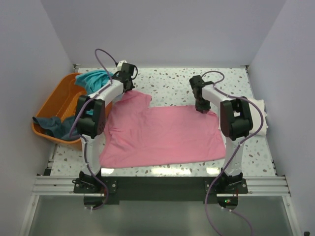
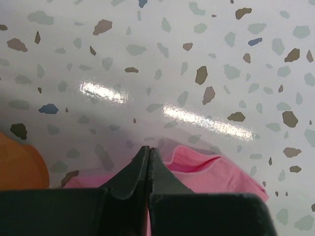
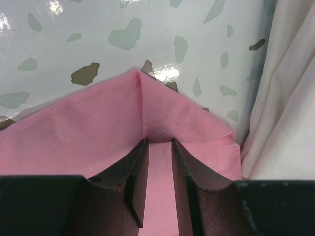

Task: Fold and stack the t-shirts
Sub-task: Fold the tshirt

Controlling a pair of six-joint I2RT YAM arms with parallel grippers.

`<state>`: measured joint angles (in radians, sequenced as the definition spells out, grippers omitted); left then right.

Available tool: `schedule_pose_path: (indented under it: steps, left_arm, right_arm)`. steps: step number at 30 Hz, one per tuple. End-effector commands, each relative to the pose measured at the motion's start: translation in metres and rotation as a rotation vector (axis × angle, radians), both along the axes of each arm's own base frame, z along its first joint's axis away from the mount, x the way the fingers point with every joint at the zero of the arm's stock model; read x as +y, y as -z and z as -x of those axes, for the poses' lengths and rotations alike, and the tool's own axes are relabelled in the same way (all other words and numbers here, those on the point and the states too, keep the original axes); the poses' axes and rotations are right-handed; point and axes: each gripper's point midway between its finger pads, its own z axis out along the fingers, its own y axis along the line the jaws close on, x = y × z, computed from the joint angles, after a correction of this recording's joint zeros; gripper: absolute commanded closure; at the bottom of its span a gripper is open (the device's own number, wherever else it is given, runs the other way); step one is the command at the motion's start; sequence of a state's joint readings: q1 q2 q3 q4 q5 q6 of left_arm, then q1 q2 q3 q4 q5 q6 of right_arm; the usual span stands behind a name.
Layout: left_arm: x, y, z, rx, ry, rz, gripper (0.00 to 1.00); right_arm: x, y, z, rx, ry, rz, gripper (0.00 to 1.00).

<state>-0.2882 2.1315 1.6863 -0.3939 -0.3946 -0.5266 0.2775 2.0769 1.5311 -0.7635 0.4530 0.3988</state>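
**1. Task status.** I read the task as near its start.
- The pink t-shirt (image 1: 162, 135) lies spread in one layer at the centre of the counter (image 1: 172, 83). I see no fold made in it.
- The teal t-shirt (image 1: 93, 78) and the dark slate-blue t-shirt (image 1: 54, 125) sit in the orange basket (image 1: 58, 101) at 9 to 10 o'clock. The slate-blue one is draped over the basket's near rim.
- The cream-white t-shirt (image 1: 265, 118) lies at 3 o'clock, just beside the pink shirt. The right arm hides most of it, so I cannot tell whether it is folded.
- No stack shows anywhere. By my judgement the pink shirt is yet to be folded, both basket shirts are yet to be laid out and folded, and all the stacking is left.

**2. Left jaws.** Clenched. In the left wrist view the tips meet with no gap.
- Pink cloth shows on both sides of them and rides just above the counter there.
- From that I judge they are grasping the pink shirt at its 11 o'clock corner.

**3. Right jaws.** A narrow gap apart, set astride the pink shirt's 1 o'clock corner.
- In the right wrist view pink cloth fills the gap, and a raised crease runs from the gap out to the corner tip.
- I cannot see the pads pressing the cloth, so I treat this grip as not yet made.
- Cream-white cloth lies just to 3 o'clock of that corner, close enough to be caught by mistake.
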Motion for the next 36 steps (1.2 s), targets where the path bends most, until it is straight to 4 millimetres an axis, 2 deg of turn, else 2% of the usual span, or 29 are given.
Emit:
schedule_pose_path:
  steps: [1,3,7,11,15,17,18,19,20,22,23,25,26,27,29,30,31,33,36]
  left_arm:
    - [0.004,-0.033,-0.009,-0.088,0.000,-0.005,1.00]
    - [0.004,-0.033,-0.009,-0.088,-0.001,-0.006,1.00]
    - [0.004,-0.036,-0.010,-0.095,0.002,-0.003,1.00]
    - [0.002,-0.041,-0.011,-0.108,0.018,-0.002,1.00]
    - [-0.003,-0.040,-0.006,-0.095,0.047,0.012,1.00]
    - [-0.006,-0.051,-0.004,-0.123,0.067,0.033,1.00]
    - [-0.006,-0.043,0.004,-0.107,0.075,0.038,1.00]
    - [-0.007,-0.047,0.005,-0.124,0.077,0.047,1.00]
    - [-0.005,-0.048,0.014,-0.123,0.078,0.053,1.00]
    - [-0.008,-0.052,0.023,-0.133,0.092,0.068,1.00]
    - [-0.005,-0.053,0.034,-0.130,0.094,0.068,1.00]
    - [-0.007,-0.055,0.044,-0.137,0.101,0.075,1.00]
    - [-0.006,-0.063,0.051,-0.154,0.100,0.080,1.00]
    - [-0.005,-0.051,0.063,-0.125,0.105,0.087,1.00]
    - [-0.005,-0.059,0.075,-0.147,0.109,0.098,1.00]
    - [-0.004,-0.048,0.085,-0.121,0.112,0.101,1.00]
    - [-0.004,-0.047,0.090,-0.124,0.114,0.106,1.00]
    - [-0.006,-0.045,0.100,-0.129,0.130,0.119,1.00]
    - [-0.004,-0.047,0.095,-0.132,0.115,0.111,1.00]
  right_arm:
    - [-0.006,-0.011,-0.006,-0.026,-0.002,0.022,0.70]
    - [-0.008,-0.012,-0.007,-0.033,-0.007,0.029,0.72]
    - [-0.013,-0.007,-0.005,-0.012,-0.007,0.032,0.82]
    - [-0.015,-0.009,-0.007,-0.018,-0.008,0.027,1.00]
    - [-0.014,-0.023,-0.006,-0.045,-0.019,0.011,1.00]
    - [-0.011,-0.032,-0.005,-0.067,-0.028,-0.011,1.00]
    - [-0.012,-0.034,-0.002,-0.064,-0.031,-0.011,1.00]
    - [-0.011,-0.035,0.000,-0.067,-0.031,-0.014,1.00]
    - [-0.011,-0.042,0.003,-0.076,-0.031,-0.017,1.00]
    - [-0.013,-0.042,0.011,-0.070,-0.034,-0.022,1.00]
    - [-0.012,-0.049,0.013,-0.088,-0.037,-0.034,1.00]
    - [-0.012,-0.050,0.022,-0.086,-0.041,-0.043,1.00]
    - [-0.011,-0.050,0.026,-0.084,-0.044,-0.051,1.00]
    - [-0.012,-0.053,0.033,-0.090,-0.047,-0.054,1.00]
    - [-0.014,-0.054,0.040,-0.089,-0.046,-0.054,1.00]
    - [-0.017,-0.053,0.047,-0.079,-0.050,-0.042,1.00]
    - [-0.018,-0.059,0.050,-0.093,-0.050,-0.043,1.00]
    - [-0.016,-0.059,0.049,-0.102,-0.069,-0.049,1.00]
    - [-0.011,-0.060,0.032,-0.113,-0.092,-0.055,0.91]
